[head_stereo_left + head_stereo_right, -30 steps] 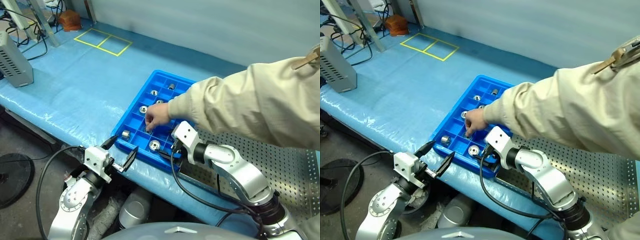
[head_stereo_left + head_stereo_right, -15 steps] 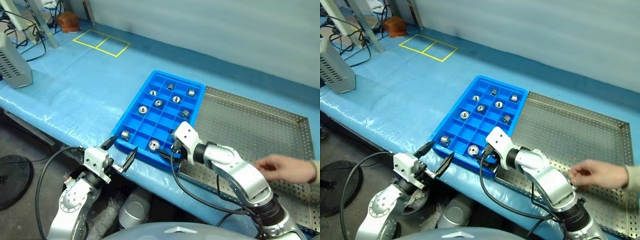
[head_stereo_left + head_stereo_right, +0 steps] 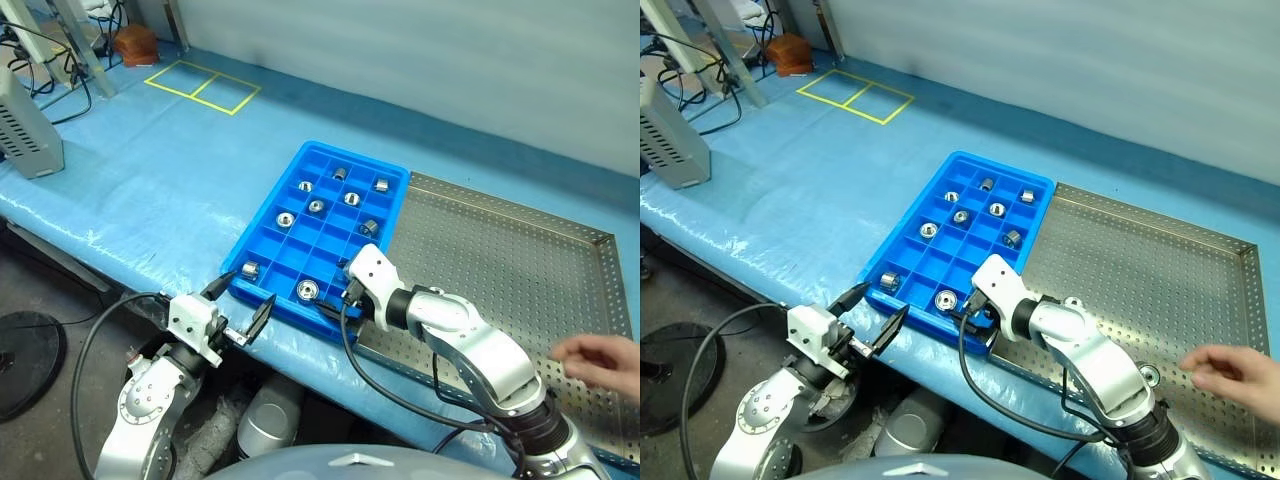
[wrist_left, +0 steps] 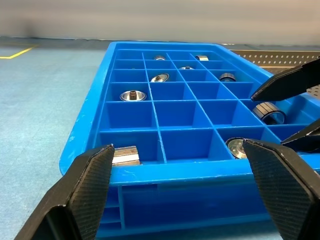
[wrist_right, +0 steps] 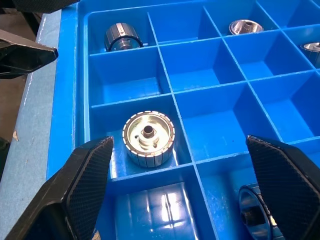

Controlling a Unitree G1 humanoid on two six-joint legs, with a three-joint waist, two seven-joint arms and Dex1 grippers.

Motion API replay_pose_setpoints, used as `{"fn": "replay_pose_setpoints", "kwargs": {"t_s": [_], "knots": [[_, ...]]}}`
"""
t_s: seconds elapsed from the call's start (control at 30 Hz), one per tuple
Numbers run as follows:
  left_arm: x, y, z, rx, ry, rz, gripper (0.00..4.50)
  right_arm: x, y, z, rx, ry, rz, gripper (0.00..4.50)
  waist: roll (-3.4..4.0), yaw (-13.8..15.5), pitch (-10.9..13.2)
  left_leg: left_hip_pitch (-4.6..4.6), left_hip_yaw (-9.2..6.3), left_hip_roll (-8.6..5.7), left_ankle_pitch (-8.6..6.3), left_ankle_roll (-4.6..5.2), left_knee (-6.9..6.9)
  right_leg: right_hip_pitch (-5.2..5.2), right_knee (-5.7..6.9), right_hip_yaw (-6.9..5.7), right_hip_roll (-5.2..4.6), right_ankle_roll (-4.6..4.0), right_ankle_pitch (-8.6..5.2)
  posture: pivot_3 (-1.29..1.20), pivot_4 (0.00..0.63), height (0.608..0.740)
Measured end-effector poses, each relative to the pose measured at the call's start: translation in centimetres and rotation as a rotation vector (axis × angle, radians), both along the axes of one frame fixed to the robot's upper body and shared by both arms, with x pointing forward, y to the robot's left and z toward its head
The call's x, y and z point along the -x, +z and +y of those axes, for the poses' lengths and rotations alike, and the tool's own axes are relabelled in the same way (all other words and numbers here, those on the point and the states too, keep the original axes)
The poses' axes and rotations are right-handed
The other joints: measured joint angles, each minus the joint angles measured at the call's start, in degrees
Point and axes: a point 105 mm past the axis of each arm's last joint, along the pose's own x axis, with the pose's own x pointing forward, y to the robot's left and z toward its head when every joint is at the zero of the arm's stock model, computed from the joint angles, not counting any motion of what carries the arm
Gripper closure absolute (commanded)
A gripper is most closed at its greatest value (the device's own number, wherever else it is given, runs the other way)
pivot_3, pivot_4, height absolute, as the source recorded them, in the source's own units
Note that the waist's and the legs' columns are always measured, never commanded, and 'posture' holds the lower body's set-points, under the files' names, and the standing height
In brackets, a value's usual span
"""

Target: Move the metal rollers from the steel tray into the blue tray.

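Eight or so small shiny metal rollers [image 3: 948, 299] sit in the bright blue gridded plastic tray [image 3: 1038, 185] | one roller [image 3: 1150, 376] left on the perforated steel tray [image 3: 1160, 270], near a person's hand [image 3: 1230, 368] | left gripper [image 3: 240, 303], right gripper [image 3: 970, 312] both spread wide, empty

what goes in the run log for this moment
left gripper: open, empty | right gripper: open over blue tray | rollers: in tray | steel tray | hand: over steel tray
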Motion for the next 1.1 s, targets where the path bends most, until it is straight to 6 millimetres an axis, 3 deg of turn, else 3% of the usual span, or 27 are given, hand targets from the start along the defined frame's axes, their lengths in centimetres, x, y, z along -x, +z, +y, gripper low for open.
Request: {"fn": "replay_pose_setpoints", "kwargs": {"t_s": [0.4, 0.53, 0.67, 0.83, 0.97, 1.1], "knots": [[-0.1, 0.1, -0.1, -0.002, -0.01, -0.003, 0.0, -0.1, 0.1, -0.2, -0.003, -0.011, -0.002, 0.01, 0.02, -0.19, -0.02, -0.01, 0.0, 0.0, -0.01, 0.01, 0.01, -0.01, 0.0, 0.0, 0.0, 0.0, 0.0, 0.4, 0.15, 0.74], [-0.2, 0.4, -0.1, -0.017, -0.062, 0.004, 0.0, -0.5, 1.2, -1.1, -0.015, -0.056, -0.043, 0.01, 0.03, -0.76, -0.02, -0.01, 0.0, 0.01, -0.01, 0.0, 0.02, -0.01, 0.01, 0.0, 0.0, -0.01, 0.0, 0.38, 0.15, 0.74], [-1.4, 3.6, 0.3, -0.001, -0.095, -0.074, 0.0, -1.4, 2.7, -3.3, -0.012, -0.153, -0.099, 0.01, 0.04, -1.75, -0.02, -0.02, -0.02, 0.01, -0.01, 0.0, 0.06, 0.01, 0.01, -0.01, 0.0, 0.0, 0.0, 0.31, 0.15, 0.74], [-3.5, 8.1, -1.2, 0.032, -0.194, -0.179, 0.0, -1.1, 3.2, -4.8, -0.004, -0.229, -0.12, 0.01, 0.1, -4.5, -0.07, -0.04, -0.05, -0.03, -0.03, 0.05, 0.13, 0.35, 0.03, 0.02, 0.0, 0.03, 0.04, 0.23, 0.15, 0.74], [-4.9, 10.0, -3.7, 0.043, -0.283, -0.18, 0.0, -0.5, 3.3, -5.6, 0.003, -0.287, -0.13, 0.01, 0.12, -8.2, -0.06, 0.06, -0.24, -0.06, -0.04, 0.09, 0.25, 0.65, -0.03, 0.01, 0.05, 0.06, 0.05, 0.17, 0.15, 0.74], [-6.2, 10.4, -5.5, 0.013, -0.319, -0.141, 0.0, 0.2, 3.4, -6.1, -0.003, -0.343, -0.137, 0.01, 0.12, -13.06, -0.06, 0.14, -0.39, -0.1, -0.02, 0.12, 0.31, 0.8, -0.04, 0.01, 0.07, 0.07, 0.06, 0.08, 0.15, 0.74]]}}
